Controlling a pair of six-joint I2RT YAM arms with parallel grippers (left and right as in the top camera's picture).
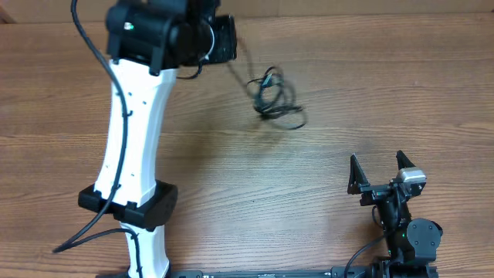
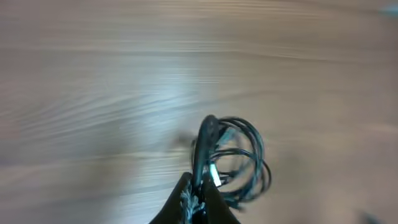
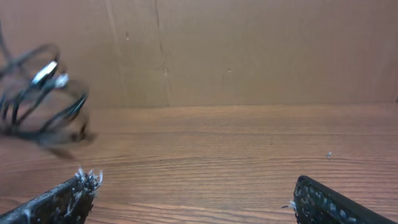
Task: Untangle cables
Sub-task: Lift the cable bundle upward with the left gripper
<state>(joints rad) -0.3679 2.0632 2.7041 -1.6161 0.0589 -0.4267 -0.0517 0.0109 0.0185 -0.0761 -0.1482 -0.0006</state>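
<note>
Early stage: thin black cables [image 1: 275, 99] are 1 tangled bundle, nothing separated yet. Left jaws clamped on 1 strand; right jaws wide open, empty. Nearly all untangling left.

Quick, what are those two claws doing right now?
Left claw: closed, pinching a strand of the cables.
Right claw: open, holding nothing.

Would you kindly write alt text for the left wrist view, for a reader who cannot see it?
The left jaws, shut at the bottom edge, pinch a strand of a tangled loop of thin black cables, which sits just beyond them over a blurred wooden table.
</note>
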